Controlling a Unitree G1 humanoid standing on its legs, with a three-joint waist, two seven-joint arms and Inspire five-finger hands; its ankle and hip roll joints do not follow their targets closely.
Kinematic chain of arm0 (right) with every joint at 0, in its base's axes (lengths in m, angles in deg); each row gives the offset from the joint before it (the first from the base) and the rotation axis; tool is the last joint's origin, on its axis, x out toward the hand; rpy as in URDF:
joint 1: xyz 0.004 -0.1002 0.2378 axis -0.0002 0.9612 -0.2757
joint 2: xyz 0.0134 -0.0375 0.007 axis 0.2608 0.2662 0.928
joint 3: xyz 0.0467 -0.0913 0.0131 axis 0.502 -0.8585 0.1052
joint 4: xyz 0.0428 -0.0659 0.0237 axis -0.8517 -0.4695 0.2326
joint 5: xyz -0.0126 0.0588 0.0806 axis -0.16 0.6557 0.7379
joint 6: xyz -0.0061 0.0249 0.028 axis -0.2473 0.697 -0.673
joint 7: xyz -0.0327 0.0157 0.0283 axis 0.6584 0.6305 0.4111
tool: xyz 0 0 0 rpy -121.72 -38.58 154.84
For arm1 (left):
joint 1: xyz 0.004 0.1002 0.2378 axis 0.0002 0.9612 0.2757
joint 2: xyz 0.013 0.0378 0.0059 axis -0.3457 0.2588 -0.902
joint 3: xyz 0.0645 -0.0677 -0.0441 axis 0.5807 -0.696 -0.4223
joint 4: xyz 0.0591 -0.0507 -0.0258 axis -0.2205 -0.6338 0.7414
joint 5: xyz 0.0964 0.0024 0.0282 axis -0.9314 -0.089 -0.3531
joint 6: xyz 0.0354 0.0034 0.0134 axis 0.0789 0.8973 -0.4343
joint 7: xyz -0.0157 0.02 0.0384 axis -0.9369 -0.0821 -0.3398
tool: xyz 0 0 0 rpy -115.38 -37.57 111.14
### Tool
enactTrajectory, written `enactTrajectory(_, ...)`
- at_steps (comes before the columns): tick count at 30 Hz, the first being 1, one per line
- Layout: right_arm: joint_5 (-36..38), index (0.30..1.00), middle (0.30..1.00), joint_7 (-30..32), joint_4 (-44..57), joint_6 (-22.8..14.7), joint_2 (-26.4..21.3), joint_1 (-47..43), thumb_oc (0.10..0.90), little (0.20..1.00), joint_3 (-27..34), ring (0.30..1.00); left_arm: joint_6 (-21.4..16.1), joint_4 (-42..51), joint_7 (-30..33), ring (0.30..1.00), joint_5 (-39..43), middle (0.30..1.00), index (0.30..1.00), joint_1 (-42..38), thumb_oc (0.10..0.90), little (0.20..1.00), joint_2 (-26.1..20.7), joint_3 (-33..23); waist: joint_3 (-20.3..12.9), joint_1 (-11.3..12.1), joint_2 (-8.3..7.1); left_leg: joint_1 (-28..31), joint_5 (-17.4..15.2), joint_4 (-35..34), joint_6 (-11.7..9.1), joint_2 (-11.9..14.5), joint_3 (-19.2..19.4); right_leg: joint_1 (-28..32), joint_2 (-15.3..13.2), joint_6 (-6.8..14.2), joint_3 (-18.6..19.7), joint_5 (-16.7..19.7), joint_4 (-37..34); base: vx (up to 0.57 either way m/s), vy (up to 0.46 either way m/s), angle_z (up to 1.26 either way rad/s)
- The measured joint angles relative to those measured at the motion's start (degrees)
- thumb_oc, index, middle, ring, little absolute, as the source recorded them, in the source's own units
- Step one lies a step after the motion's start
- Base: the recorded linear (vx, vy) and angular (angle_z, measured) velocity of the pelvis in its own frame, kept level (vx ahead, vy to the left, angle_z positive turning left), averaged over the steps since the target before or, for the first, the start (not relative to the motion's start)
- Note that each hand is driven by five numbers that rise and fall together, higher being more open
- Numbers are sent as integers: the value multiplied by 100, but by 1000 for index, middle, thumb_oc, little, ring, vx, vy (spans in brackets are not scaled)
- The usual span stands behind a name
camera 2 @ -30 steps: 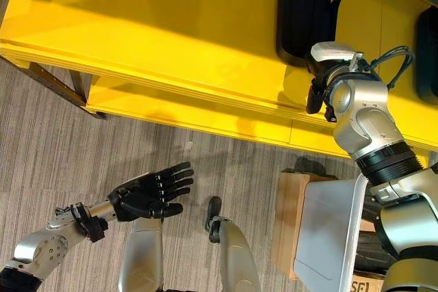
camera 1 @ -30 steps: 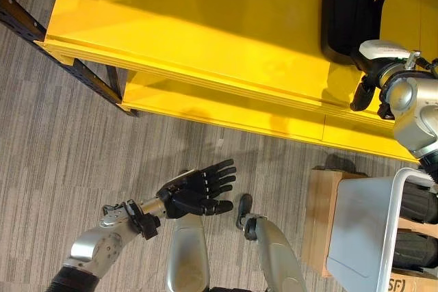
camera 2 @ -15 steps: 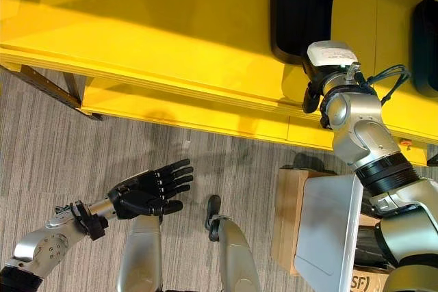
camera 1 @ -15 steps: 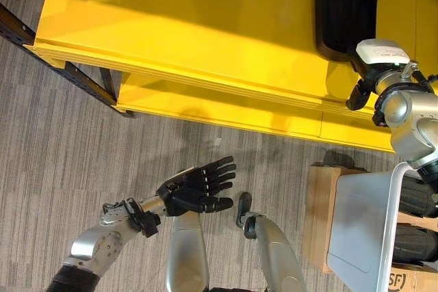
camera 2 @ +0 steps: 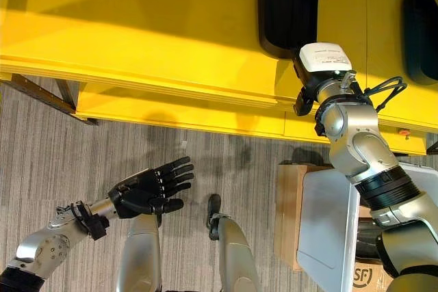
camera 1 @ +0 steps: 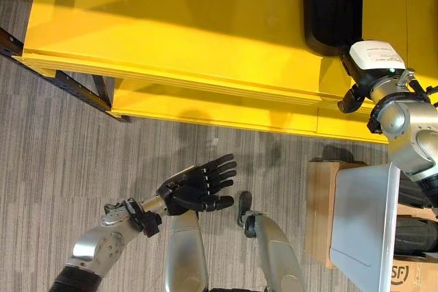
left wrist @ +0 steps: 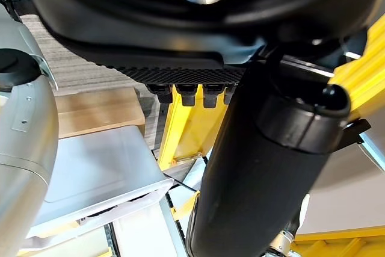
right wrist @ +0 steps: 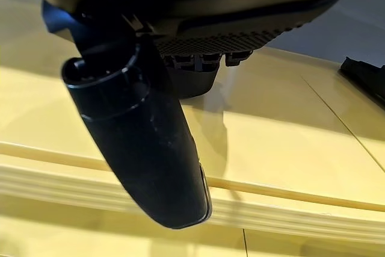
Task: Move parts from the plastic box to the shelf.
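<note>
Yellow shelf: a broad painted metal shelf (camera 1: 205, 25) fills the upper part of both eye views, a lower yellow tier under its front edge.
Black part: a long black moulded part (camera 2: 286, 8) lies flat on the shelf top, upper centre-right of the right eye view, just above the right hand.
Second part: another black part (camera 2: 419, 32) lies on the shelf at the upper right edge.
Right hand: dark hand (camera 2: 304, 97) at the shelf's front edge, right of centre; thumb (right wrist: 144, 148) straight, fingers straight past it over the shelf, holding nothing.
Left hand: dark hand (camera 1: 198, 186) in the lower centre over the grey striped carpet (camera 1: 61, 162), fingers spread wide, empty.
Plastic box: pale grey plastic box (camera 1: 366, 223) at the lower right, on a tan cardboard carton (camera 1: 318, 210); dark parts (camera 1: 417, 234) show past its rim.
</note>
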Motion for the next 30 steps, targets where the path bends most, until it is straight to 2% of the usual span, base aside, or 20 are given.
enactTrajectory(6, -166, 1000, 1000, -29, 707, 120, 1, 214, 900, 1000, 147, 1000, -2, 2, 6, 1000, 168, 1000, 1000, 6, 900, 1000, 59, 5, 2, -115, 11, -4, -9, -2, 14, -9, 97, -91, -17, 19, 90, -22, 75, -9, 51, -5)
enactTrajectory(9, -227, 1000, 1000, -27, 703, 195, 1, 235, 900, 1000, 159, 1000, -16, 1, 11, 1000, 169, 1000, 1000, -8, 900, 1000, 79, 8, 3, -131, 40, -5, -13, -1, 22, -15, 155, -145, -29, 26, 147, -25, 116, -11, 46, -8)
enactTrajectory(13, -229, 1000, 1000, 12, 704, 350, 1, 437, 900, 1000, 352, 1000, -96, 2, 13, 1000, 174, 1000, 1000, 0, 900, 1000, 242, 16, 7, -137, 153, 2, -16, -2, 26, -19, 157, -150, -35, 18, 149, -46, 146, 2, 20, 0)
enactTrajectory(19, -333, 1000, 1000, 288, 858, 449, 59, 522, 900, 1000, 545, 1000, -102, 5, 15, 1000, 180, 1000, 1000, -3, 900, 1000, 280, 96, 11, -202, 195, 10, -16, -10, 24, -18, 161, -189, -35, 7, 153, -88, 228, 0, 18, 0)
enactTrajectory(26, -432, 1000, 1000, 962, 980, 605, 167, 579, 900, 1000, 799, 1000, -136, 5, 29, 1000, 179, 1000, 1000, -5, 900, 1000, 483, 184, 10, -277, 277, 13, -14, -21, 26, -25, 284, -301, -48, 18, 274, -96, 333, -15, 56, -6)
enactTrajectory(30, -16, 1000, 1000, 1848, 1120, 535, 384, 658, 900, 1000, 1137, 1000, -261, 6, 35, 1000, 184, 1000, 1000, -28, 900, 1000, 522, 271, 14, -367, 402, 26, -10, -28, 31, -62, 308, -335, -81, 24, 302, -107, 389, -17, 83, -1)
